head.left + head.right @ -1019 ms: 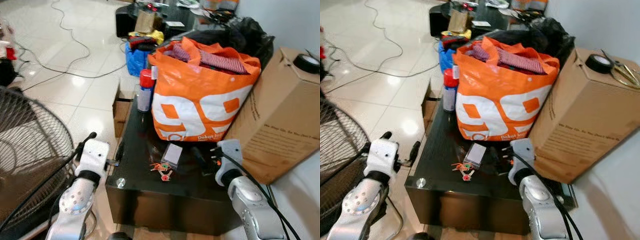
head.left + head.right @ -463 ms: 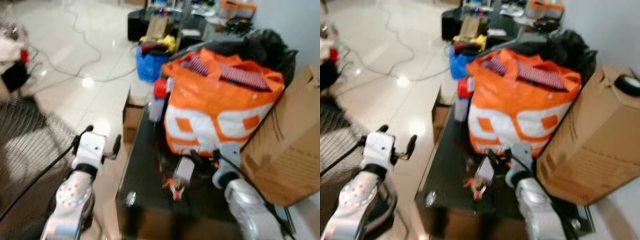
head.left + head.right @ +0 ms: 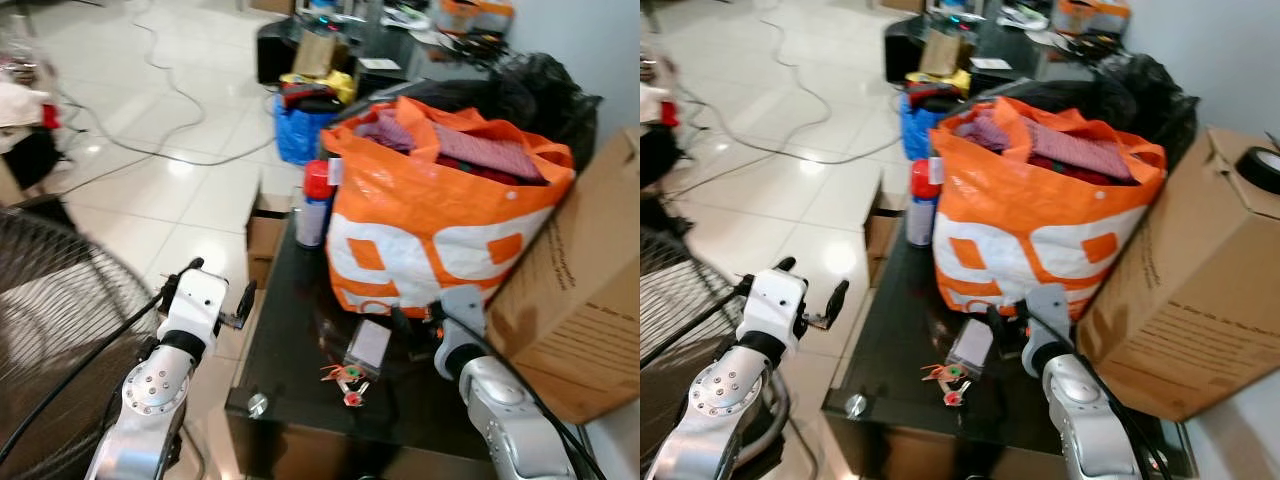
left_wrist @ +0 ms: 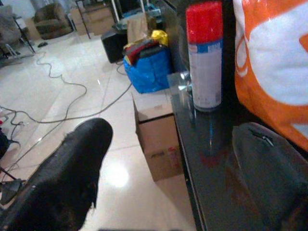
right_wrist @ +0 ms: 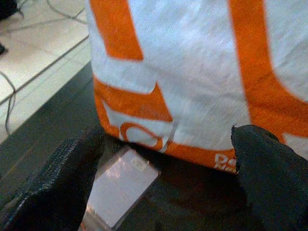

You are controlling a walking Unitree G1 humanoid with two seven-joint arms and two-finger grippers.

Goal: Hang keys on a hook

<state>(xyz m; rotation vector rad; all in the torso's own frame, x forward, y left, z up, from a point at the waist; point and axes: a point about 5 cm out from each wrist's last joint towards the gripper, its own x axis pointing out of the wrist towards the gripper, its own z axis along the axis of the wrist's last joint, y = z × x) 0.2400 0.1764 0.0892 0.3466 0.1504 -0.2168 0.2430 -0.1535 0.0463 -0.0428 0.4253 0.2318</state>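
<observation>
White floor tiles crossed by loose cables surround a low black glass bench, which carries an orange shopping bag full of clothes, a red-capped spray can at the bag's left corner, and a brown cardboard box standing on the bench at the right. The keys lie flat on the glass near the front edge, in front of the bag; the bunch shows red and green tags and sits just beside a small white-grey card box, on that box's near side. The right tool hovers low over the bench close to the foot of the bag, its two black fingers spread wide with nothing between them; the right wrist view looks across the card box toward the bag. From this tool the keys lie to the left and slightly nearer the robot, so the judged approach is a short sweep leftward and down. The left tool hangs off the left side of the bench over the floor, also spread wide and empty, facing along the bench edge toward the spray can. The right tool is judged the nearer of the two to the keys. The long axis of the bunch cannot be told at this size. No hook can be made out.
</observation>
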